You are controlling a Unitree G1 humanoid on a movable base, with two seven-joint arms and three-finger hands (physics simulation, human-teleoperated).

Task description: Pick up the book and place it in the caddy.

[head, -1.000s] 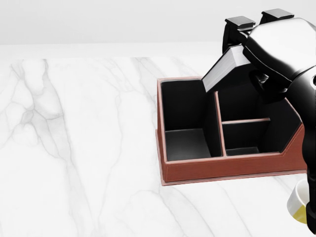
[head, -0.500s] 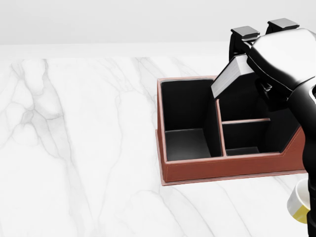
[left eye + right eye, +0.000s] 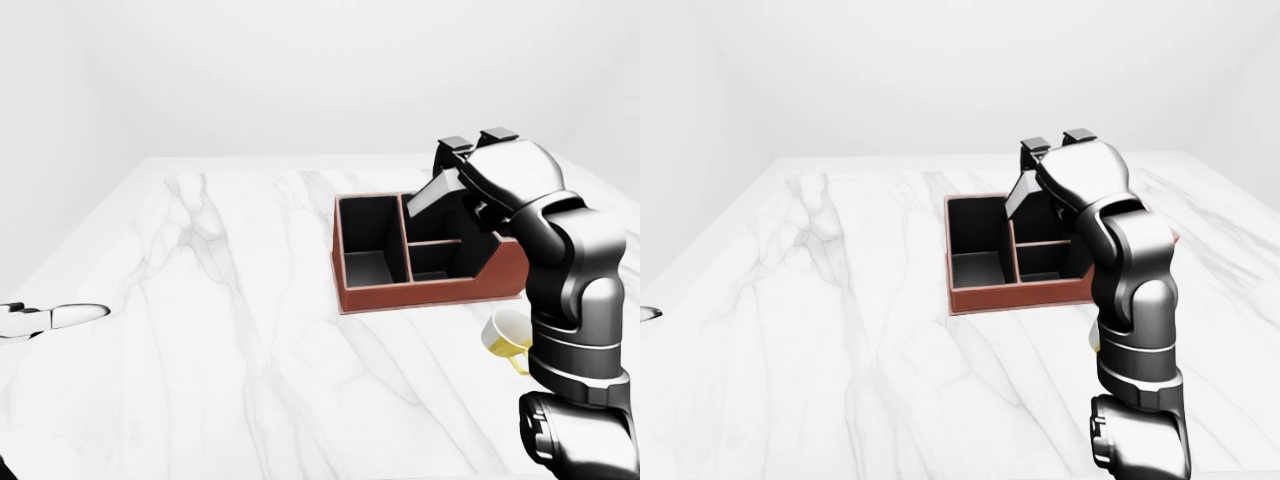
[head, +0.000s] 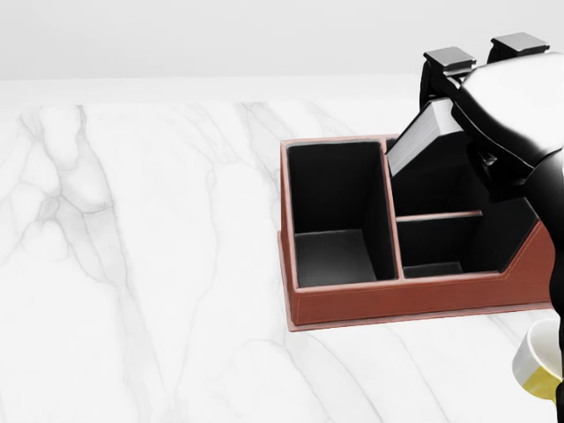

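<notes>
The caddy [image 4: 379, 302] is a red-brown box with black compartments, on the marble table at the right of the head view. My right hand [image 4: 480, 84] is shut on the book [image 4: 421, 139], whose grey page edge shows tilted above the caddy's upper right compartment. The hand and forearm hide most of the book. My left hand [image 3: 45, 318] rests low at the left edge of the left-eye view, far from the caddy; its fingers look extended.
A white and yellow cup [image 3: 505, 333] stands on the table just below the caddy's right end, beside my right arm. The marble table [image 4: 132, 264] stretches wide to the left of the caddy.
My right hand has moved the book to the right, from over the caddy's middle divider to over its upper right compartment. The caddy has not moved.
</notes>
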